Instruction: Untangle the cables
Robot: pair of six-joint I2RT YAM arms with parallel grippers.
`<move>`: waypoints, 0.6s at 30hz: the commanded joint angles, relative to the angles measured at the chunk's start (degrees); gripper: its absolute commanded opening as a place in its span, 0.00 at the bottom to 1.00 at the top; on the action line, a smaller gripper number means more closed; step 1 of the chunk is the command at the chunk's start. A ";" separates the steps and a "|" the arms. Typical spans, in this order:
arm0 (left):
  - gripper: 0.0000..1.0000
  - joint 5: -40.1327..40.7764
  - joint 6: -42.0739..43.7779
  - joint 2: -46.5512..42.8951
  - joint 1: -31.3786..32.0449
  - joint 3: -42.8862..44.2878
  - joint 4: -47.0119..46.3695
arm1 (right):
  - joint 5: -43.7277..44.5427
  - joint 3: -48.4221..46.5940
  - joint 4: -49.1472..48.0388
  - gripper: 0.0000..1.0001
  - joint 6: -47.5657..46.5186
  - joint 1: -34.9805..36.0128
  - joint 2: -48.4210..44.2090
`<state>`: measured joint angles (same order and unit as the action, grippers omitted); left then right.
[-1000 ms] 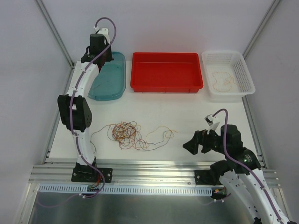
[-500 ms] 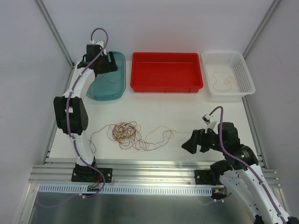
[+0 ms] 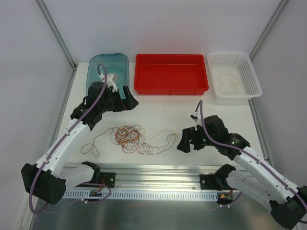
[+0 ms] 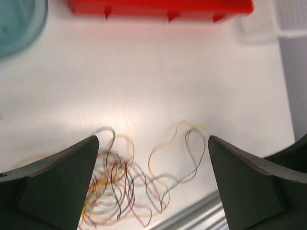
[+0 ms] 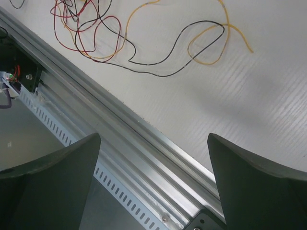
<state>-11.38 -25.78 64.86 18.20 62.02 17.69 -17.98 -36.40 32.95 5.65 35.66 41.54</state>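
Both hanging spread wide, empty: black left gripper (image 3: 127, 99) behind, black right gripper (image 3: 185, 141) right of the tangled thin yellow, red, brown wires (image 3: 128, 136).

Cables (image 3: 128, 136) bunched on worktop (image 3: 163, 110).
Left end effector (image 3: 127, 101) beyond them; right end effector (image 3: 186, 144) beside trailing strands, seemingly not touching.

Open table (image 3: 163, 112) between cables (image 3: 128, 138) and red tray (image 3: 171, 88), metal rail (image 3: 158, 168) bordering near side

White table (image 3: 168, 110), pale grey walls (image 3: 29, 48)
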 commanded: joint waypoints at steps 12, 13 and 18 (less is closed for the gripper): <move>0.99 15.68 -6.65 -7.82 10.19 -19.04 8.67 | 22.70 -17.03 -12.73 0.90 -0.39 13.91 31.55; 0.99 15.94 -6.48 -6.69 10.19 -19.13 8.85 | 25.42 -17.56 -13.87 0.88 2.41 14.00 32.89; 0.95 17.35 -6.48 -3.96 10.28 -20.27 9.20 | 30.89 -21.50 -16.95 0.83 12.18 15.05 40.98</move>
<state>3.33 -31.44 59.94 27.83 42.98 26.22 5.87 -53.87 19.44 10.33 49.71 79.85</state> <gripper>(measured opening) 0.956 0.834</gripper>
